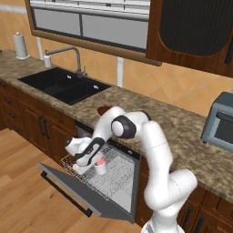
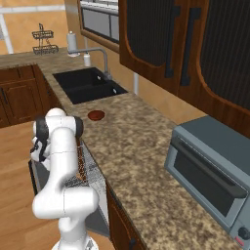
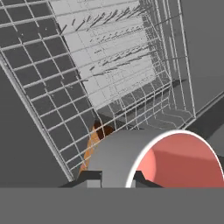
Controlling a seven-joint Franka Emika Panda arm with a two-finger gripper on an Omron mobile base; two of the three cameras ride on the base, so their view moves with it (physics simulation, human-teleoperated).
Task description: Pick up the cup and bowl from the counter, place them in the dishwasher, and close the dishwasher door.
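While the gripper [image 1: 93,164] has its jaws closed on the cup [image 1: 100,166] just above the dishwasher's [image 1: 129,157] white rack [image 1: 113,175], it should lower it until seated before releasing, the bowl [image 2: 95,115] waiting on the counter [image 2: 141,146].

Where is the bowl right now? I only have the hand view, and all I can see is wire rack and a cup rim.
Observer: The bowl is on the counter, between the sink and the toaster oven, nowhere near the hand.
Operator: And is the cup over the rack or beside it?
Observer: The cup hangs over the pulled-out rack, above the dishwasher door, with the gripper at it.
Operator: Is that door fully down?
Observer: In the left base view it is only partly open, well short of level, handle bar toward the floor side.
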